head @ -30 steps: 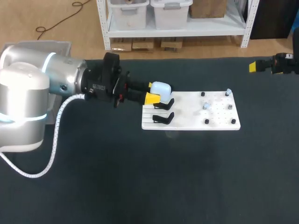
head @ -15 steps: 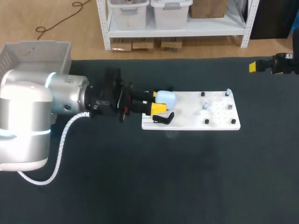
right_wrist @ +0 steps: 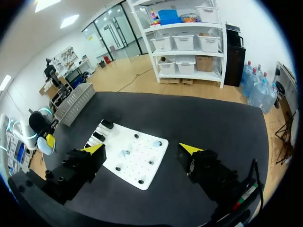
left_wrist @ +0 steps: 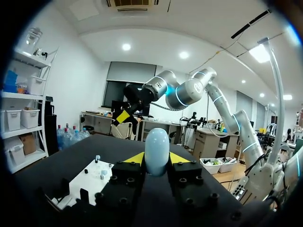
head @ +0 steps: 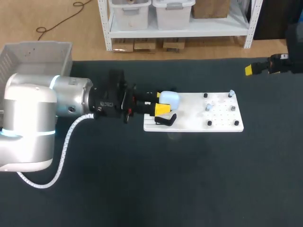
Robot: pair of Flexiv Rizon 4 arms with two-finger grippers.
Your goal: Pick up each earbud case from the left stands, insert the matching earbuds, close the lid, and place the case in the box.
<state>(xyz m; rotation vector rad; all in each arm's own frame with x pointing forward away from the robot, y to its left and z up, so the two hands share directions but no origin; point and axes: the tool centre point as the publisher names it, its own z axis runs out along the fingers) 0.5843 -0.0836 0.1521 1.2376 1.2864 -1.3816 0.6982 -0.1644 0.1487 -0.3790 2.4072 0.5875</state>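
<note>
Left wrist view shows the left end effector (left_wrist: 156, 159) clamped on the pale-blue earbud case (left_wrist: 156, 150), now drawn off the stands (head: 165, 120) at the white board's (head: 222, 124) left end. Pickup looks done, earbuds next. Near the bench's (head: 189, 179) far-right corner, the right end effector (right_wrist: 142, 152), fingers apart, has edged inward.

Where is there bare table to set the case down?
Bare: dark table mat on the near side of the white pegboard plate, and right of it. Crowded: plate's left end, where the black stands, pale blue earbud case and left arm sit.
</note>
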